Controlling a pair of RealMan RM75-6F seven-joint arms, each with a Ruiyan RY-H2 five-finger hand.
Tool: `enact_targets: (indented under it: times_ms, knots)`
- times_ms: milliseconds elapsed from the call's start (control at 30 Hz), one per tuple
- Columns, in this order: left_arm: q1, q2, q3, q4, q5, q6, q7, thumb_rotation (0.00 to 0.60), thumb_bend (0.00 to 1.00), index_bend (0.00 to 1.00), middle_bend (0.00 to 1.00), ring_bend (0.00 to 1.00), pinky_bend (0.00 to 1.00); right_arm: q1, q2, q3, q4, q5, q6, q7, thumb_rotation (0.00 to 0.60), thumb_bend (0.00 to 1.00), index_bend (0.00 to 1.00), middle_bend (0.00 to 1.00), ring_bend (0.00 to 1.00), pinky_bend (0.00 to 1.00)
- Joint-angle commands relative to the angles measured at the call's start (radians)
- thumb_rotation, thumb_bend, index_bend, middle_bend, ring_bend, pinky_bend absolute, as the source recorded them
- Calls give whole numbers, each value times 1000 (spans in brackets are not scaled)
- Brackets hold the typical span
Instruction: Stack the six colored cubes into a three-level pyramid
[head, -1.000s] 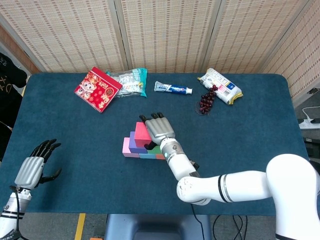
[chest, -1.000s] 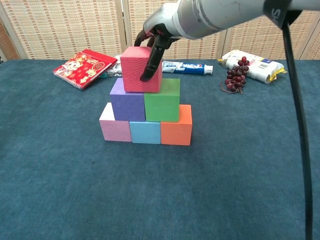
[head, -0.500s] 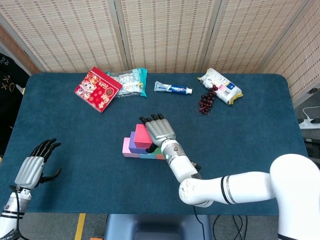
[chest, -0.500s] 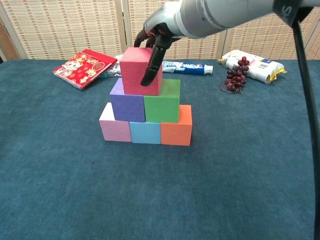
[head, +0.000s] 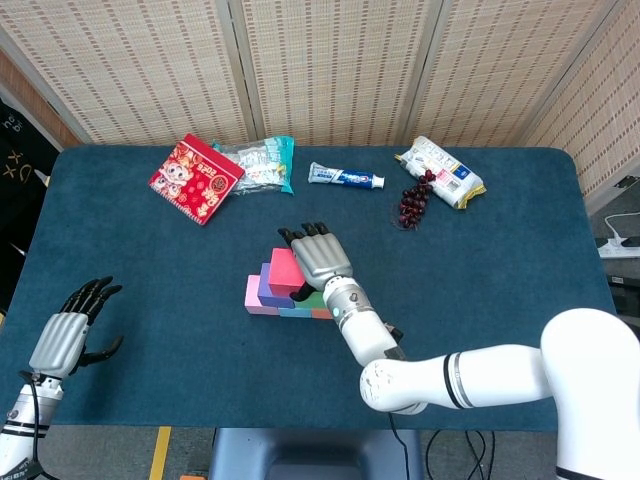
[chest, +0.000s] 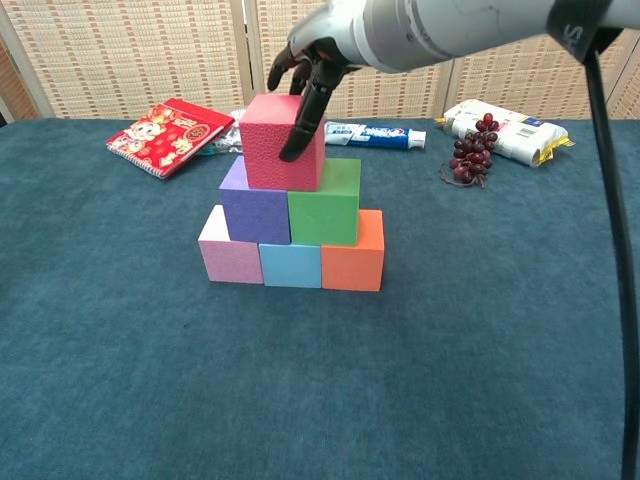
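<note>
Table (head: 480, 300): blue cloth; clutter along the far edge, 12 o'clock.
Pyramid (chest: 292, 225): near table centre, three levels up. Pink, light blue, orange cubes at the base; purple and green above; red cube (chest: 283, 142) on top, sitting slightly toward 9 o'clock.
Right hand (chest: 310, 62): over the red cube from its 1 o'clock, thumb draped down its front face, fingers behind it; whether it grips or merely touches cannot be told. Nearer hand by far.
Left hand (head: 70, 332): well apart at 8 o'clock, fingers spread, holding nothing.

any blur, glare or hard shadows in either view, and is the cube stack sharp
Head view: even light, no glare, soft shadows, the cube stack small and partly hidden by the right hand. Chest view: stack sharp, right hand slightly soft, no glare.
</note>
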Motion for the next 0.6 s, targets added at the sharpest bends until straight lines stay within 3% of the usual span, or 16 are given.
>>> enact_targets:
  times_ms: [33, 267, 600]
  knots:
    - [0, 0, 0, 0, 0, -1, 1, 600, 329, 138, 33, 15, 127, -4, -6, 1, 2, -12, 7, 4, 600, 277, 276, 304, 156, 0]
    - [-1, 0, 0, -1, -2, -4, 2, 600, 329, 138, 33, 14, 127, -15, -19, 5, 8, -37, 24, 10, 600, 277, 394, 365, 217, 0]
    - [-5, 4, 1, -7, -1, -10, 5, 600, 329, 135, 27, 7, 126, -33, -8, 14, -14, -60, 25, 15, 600, 277, 426, 388, 233, 0]
